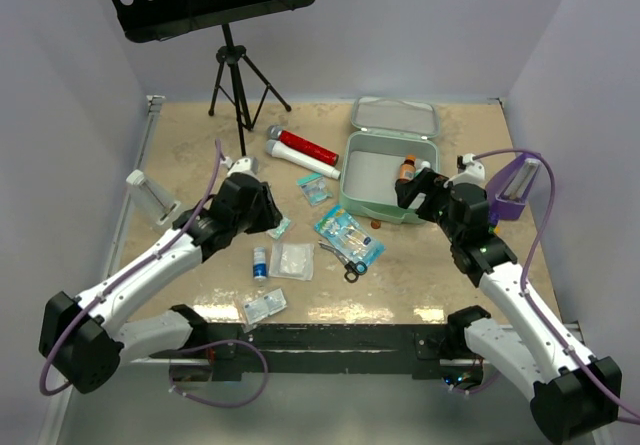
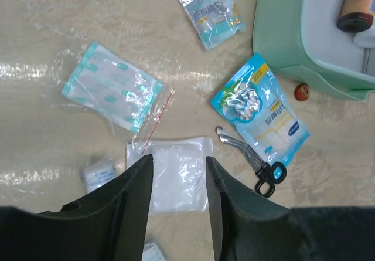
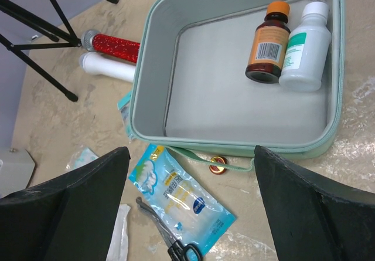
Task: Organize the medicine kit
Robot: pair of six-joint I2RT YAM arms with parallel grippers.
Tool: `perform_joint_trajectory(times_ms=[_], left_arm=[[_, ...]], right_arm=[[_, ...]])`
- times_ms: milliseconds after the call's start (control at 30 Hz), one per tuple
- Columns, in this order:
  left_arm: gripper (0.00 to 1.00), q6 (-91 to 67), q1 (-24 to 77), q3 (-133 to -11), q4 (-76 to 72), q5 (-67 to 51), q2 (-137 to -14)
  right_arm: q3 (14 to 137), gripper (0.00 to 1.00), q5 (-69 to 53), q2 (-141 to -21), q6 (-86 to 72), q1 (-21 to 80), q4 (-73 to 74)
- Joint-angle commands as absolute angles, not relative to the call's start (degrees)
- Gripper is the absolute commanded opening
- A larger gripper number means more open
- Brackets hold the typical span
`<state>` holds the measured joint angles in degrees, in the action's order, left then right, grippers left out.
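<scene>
The mint-green medicine kit (image 1: 352, 197) lies open at the back right, its lid (image 1: 395, 115) flat behind it. Inside, in the right wrist view, lie an amber bottle (image 3: 268, 41) and a white bottle (image 3: 304, 47) against the kit's wall (image 3: 153, 79). My right gripper (image 3: 192, 155) is open and empty above the kit's near edge, also seen from above (image 1: 415, 187). My left gripper (image 2: 179, 161) is open and empty, well above the table near a teal-edged bag (image 2: 179, 182). It shows in the top view (image 1: 270, 215) left of the kit.
Loose on the table: a blue swab pouch (image 2: 258, 108), scissors (image 2: 252, 161), a small red tin (image 2: 301, 91), a teal-edged zip bag (image 2: 114, 88), a small packet (image 2: 211, 9), a small white bottle (image 1: 260, 262), red (image 1: 310, 147) and white (image 1: 300, 162) tubes. A tripod (image 1: 235, 75) stands behind, and a purple stand (image 1: 515, 190) at the right.
</scene>
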<state>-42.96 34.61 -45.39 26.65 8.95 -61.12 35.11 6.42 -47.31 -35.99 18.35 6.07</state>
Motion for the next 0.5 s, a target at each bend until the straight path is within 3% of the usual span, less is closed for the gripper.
perform_joint_trajectory(times_ms=[0, 67, 200, 367, 467], left_arm=[[0.55, -40.69, 34.54, -50.8, 32.41, 13.25, -66.7], [0.65, -41.39, 34.45, -49.93, 35.49, 16.68, -66.01], [0.77, -43.59, 34.45, -44.4, 37.62, 17.41, -63.02], [0.78, -44.21, 34.54, -38.68, 35.34, 13.19, -62.14], [0.74, -44.38, 34.54, -38.5, 34.54, 12.83, -63.8]], right_arm=[[36.39, 0.92, 6.06, -46.5, -35.42, 18.46, 5.27], [36.04, 0.92, 6.5, -45.71, -35.42, 18.46, 5.45], [35.25, 0.92, 6.07, -45.96, -35.6, 18.46, 4.66], [34.63, 0.92, 4.84, -46.93, -36.12, 18.46, 3.78], [34.54, 0.92, 4.75, -46.5, -36.21, 18.46, 3.87]])
